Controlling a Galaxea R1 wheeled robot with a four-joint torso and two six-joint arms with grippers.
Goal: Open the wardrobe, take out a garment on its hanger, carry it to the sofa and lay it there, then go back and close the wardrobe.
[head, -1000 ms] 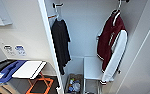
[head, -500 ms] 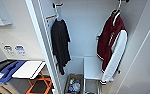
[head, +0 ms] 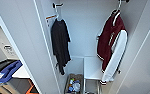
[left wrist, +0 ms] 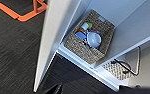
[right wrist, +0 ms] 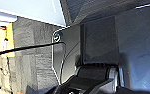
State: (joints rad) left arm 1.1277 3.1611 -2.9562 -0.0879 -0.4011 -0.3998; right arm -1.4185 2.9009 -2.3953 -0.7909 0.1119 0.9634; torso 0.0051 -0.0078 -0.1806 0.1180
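White wardrobe (head: 91,32) is standing open.
Maroon garment (head: 111,45) is hanging on its hanger (head: 116,13) at the right inside; a black garment (head: 59,42) is hanging left, a woven basket (left wrist: 89,37) below. Tool states cannot be told.

From my station the head view is bright and even, the white wardrobe (head: 91,32) interior almost washed out, with soft shadows beside the hanging clothes. All views are blurred. The right wrist view is dim at the right of the frame.
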